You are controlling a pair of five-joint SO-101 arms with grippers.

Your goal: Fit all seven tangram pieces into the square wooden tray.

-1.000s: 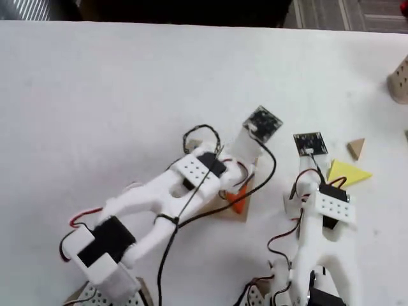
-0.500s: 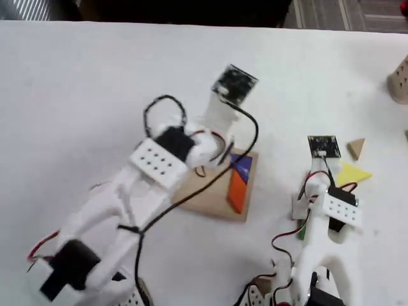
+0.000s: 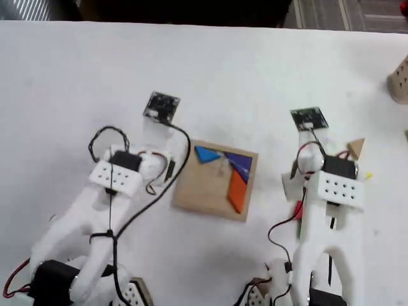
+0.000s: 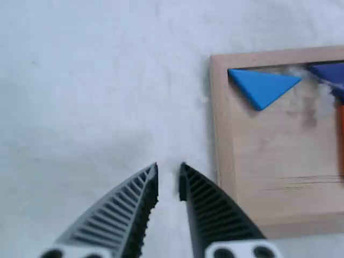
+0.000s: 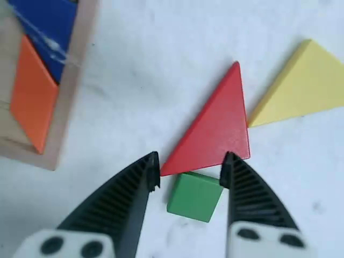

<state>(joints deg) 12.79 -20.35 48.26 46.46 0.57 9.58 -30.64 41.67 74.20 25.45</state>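
Your left arm has swung off the tray [image 3: 197,194] toward 9 o'clock. The left gripper [image 4: 168,177] now hangs over bare worktop [image 4: 80,80] just beside the tray's rim, its jaws barely apart and gripping nothing. With that arm out of the way, you can see the light blue triangle [image 3: 207,153] lying in the tray's 11 o'clock corner. The dark blue piece [image 3: 241,162] and orange parallelogram [image 3: 236,188] sit along its 3 o'clock side. Your right arm has pushed toward 12 o'clock and now covers most of the yellow triangle [image 5: 306,86]. The right gripper [image 5: 189,166] is open, straddling a corner of the red triangle [image 5: 215,134], with the green square [image 5: 194,196] just beside it.
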